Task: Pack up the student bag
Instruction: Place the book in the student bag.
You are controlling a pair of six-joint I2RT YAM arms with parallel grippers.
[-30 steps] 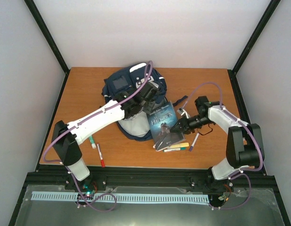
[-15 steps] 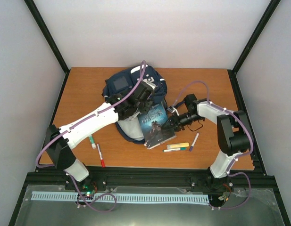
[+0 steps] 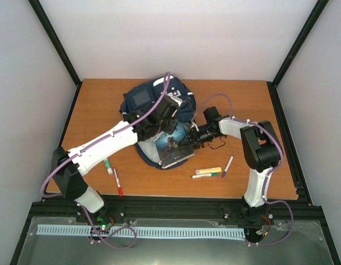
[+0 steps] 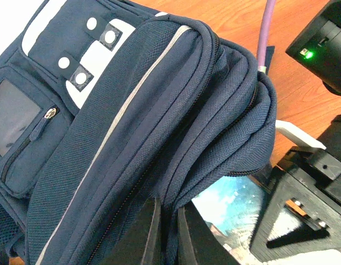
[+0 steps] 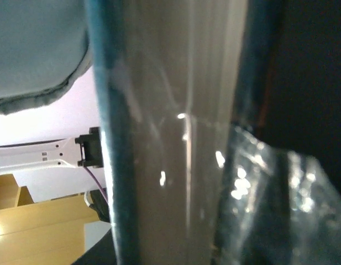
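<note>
We find the student bag (image 3: 141, 99) lying front pocket up at the middle of the table (image 3: 98, 105). Its long axis runs far to near, with the mouth toward the near right. The left gripper (image 4: 168, 221) is clenched on a fold of bag fabric at that mouth. The right gripper (image 3: 193, 138) grasps a book (image 3: 171, 144), whose far edge lies beneath the bag's fabric rim.

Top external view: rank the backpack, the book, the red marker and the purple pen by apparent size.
Largest: navy backpack.
Next: book.
Smallest: red marker and purple pen, too alike to rank, though the red looks perhaps slightly longer.
</note>
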